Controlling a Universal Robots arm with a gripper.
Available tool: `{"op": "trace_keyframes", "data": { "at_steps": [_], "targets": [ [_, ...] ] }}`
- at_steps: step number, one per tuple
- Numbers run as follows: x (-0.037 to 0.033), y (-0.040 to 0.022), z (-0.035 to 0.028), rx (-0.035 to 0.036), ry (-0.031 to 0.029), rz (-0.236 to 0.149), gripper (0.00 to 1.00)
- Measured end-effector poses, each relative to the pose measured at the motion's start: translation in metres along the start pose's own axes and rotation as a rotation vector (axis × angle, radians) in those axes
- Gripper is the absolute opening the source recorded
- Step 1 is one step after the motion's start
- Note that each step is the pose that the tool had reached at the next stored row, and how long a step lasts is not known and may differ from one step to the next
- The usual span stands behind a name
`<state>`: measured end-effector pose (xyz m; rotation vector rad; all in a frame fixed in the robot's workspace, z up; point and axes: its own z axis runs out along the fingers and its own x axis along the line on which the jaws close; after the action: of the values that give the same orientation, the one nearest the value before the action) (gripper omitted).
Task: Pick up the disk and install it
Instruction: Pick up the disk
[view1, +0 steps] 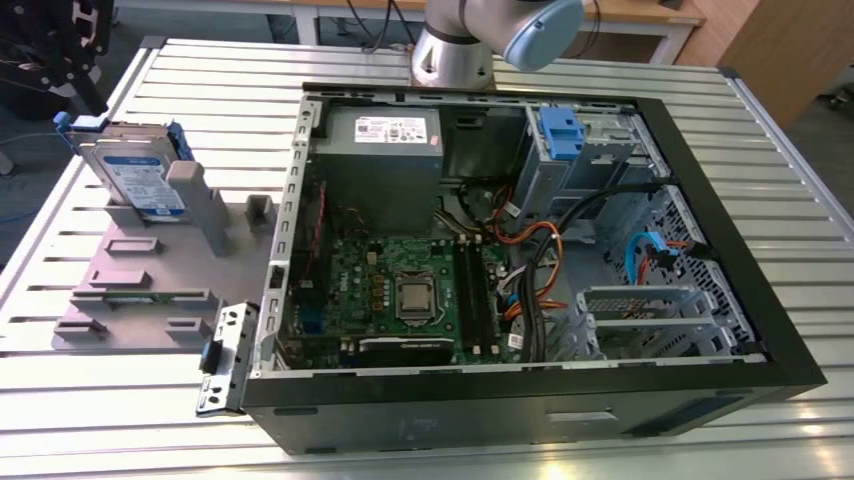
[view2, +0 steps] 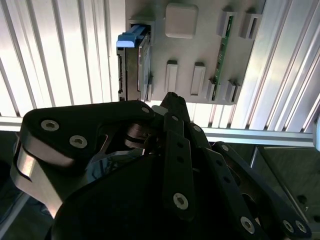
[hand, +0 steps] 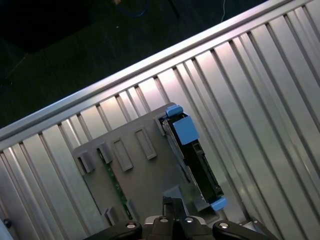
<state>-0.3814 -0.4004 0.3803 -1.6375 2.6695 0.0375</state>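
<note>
While the gripper (view2: 171, 97) hangs above the grey holder (view2: 197, 55), its jaws look closed together with nothing between them, and it is clear of the disk (view1: 134, 172). That 1 disk, framed by its blue bracket, stands on edge in a slot at 1 end of the holder. The holder sits on the slatted table (view1: 107, 410), at the exterior view's left of the open computer case (view1: 534, 400). 1 thin green board (view2: 221, 55) stands in another slot of the holder. Inside the case are 1 green motherboard (view1: 400, 280), 1 grey power supply (view1: 380, 150) and 1 drive cage (view1: 547, 178) carrying 1 blue latch (view1: 563, 130).
</note>
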Motion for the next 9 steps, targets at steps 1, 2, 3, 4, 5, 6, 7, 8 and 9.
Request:
{"op": "trace_keyframes", "data": {
  "at_steps": [1, 2, 3, 4, 5, 6, 7, 8, 9],
  "targets": [
    [0.0000, 0.0000, 0.0000, 0.0000, 0.0000, -0.001, 0.11],
    [0.0000, 0.0000, 0.0000, 0.0000, 0.0000, -0.002, 0.11],
    [0.0000, 0.0000, 0.0000, 0.0000, 0.0000, -0.003, 0.11],
    [0.0000, 0.0000, 0.0000, -0.0001, 0.0001, -0.004, 0.11],
    [0.0000, 0.0000, 0.0000, -0.0001, 0.0001, -0.006, 0.11],
    [0.0000, 0.0000, 0.0000, -0.0001, 0.0001, -0.007, 0.11],
    [0.0000, 0.0000, 0.0000, -0.0002, 0.0001, -0.008, 0.11],
    [0.0000, 0.0000, 0.0000, -0.0002, 0.0002, -0.009, 0.11],
    [0.0000, 0.0000, 0.0000, -0.0002, 0.0001, -0.010, 0.11]
  ]
}}
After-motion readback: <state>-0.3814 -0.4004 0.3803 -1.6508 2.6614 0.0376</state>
